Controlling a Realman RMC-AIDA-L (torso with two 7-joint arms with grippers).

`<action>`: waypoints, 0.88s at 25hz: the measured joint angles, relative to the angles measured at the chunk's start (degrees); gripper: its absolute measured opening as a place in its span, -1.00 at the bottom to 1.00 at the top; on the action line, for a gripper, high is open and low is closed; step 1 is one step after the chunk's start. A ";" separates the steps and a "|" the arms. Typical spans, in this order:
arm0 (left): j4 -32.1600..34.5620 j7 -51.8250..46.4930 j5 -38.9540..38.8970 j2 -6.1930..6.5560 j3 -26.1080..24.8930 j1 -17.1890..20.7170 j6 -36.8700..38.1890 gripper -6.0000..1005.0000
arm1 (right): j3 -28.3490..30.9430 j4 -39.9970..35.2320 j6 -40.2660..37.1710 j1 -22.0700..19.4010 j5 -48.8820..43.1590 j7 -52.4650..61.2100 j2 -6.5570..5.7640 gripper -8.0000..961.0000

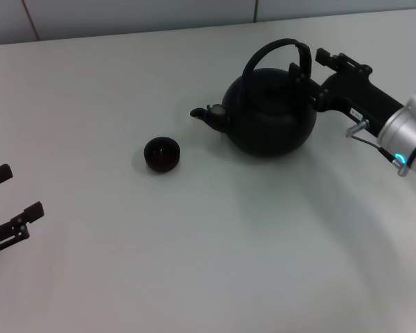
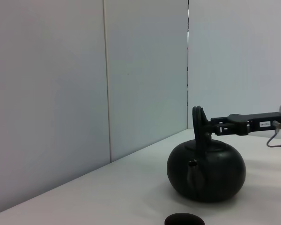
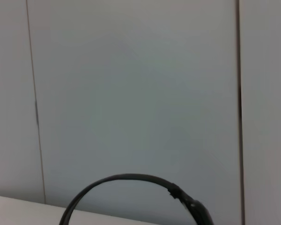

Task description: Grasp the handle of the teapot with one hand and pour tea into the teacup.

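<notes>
Nearest, lower left of head view: left gripper (image 1: 14, 198) parked above the white table (image 1: 208, 263), fingers spread, nothing held; idle, well apart from the work, prob. kept clear since one arm does the pour.

Centre-left, a bit farther: teacup (image 1: 161, 154), tiny, round, dark, no handle, low bowl shape, mouth up. Sits alone on bare table just off the spout's side, so a tilt of the pot should drop tea toward it. Rim also peeks at bottom edge of left wrist view (image 2: 184, 219).

Upper centre-right: teapot (image 1: 270, 114), big squat matte-black pot, resting flat on table, short stubby spout (image 1: 209, 115) aimed left at the cup. Handle (image 1: 277, 50) arches tall over the lid, thicker on its right side.

Farthest, upper right: right gripper (image 1: 310, 69) stretched out level from right, fingers either side of handle's thick end, w/ a gap; not seen clenched, so approx. at release stage, letting go of the pot. Right wrist view: only the handle's arc (image 3: 131, 180) against wall.
</notes>
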 joint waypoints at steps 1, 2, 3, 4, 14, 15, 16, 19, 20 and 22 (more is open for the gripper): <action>0.00 0.03 0.00 -0.02 0.00 0.00 0.00 0.60 | 0.00 -0.02 -0.71 -0.52 0.01 -0.14 0.00 -0.21; 0.00 0.04 0.00 -0.04 0.00 0.00 0.00 0.60 | 0.00 -0.03 -1.38 -1.02 0.02 -0.28 0.00 -0.14; 0.00 0.04 0.00 -0.05 0.00 -0.01 0.00 0.60 | 0.03 -0.04 -2.21 -1.61 0.04 -0.50 0.00 -0.07; 0.00 0.04 0.00 -0.05 0.00 0.00 0.00 0.60 | 0.16 -0.04 -3.03 -2.11 0.06 -0.75 0.00 0.00; 0.00 -0.38 0.01 -0.03 0.00 -0.53 -0.42 0.60 | 2.85 0.89 -13.82 -8.18 0.04 -3.43 0.06 0.48; 0.00 -0.41 0.01 -0.02 0.02 -0.64 -0.44 0.60 | 2.69 0.89 -15.09 -8.64 -0.19 -3.42 -0.01 0.48; 0.00 -0.48 0.03 -0.01 0.08 -0.79 -0.46 0.60 | 2.27 0.83 -16.71 -9.27 -0.56 -3.24 -0.13 0.48; 0.00 -1.33 0.38 0.16 0.54 -1.54 -0.44 0.60 | 0.02 -1.66 -23.12 -11.68 -4.57 -0.44 -0.87 0.48; 0.02 -1.84 0.54 0.35 0.83 -1.86 -0.41 0.60 | -0.74 -3.83 -24.79 -12.60 -7.18 1.87 -1.15 0.48; 0.17 -3.31 0.84 0.99 2.07 -2.58 -0.36 0.60 | -1.52 -9.38 -26.63 -14.08 -13.19 8.26 -1.85 0.48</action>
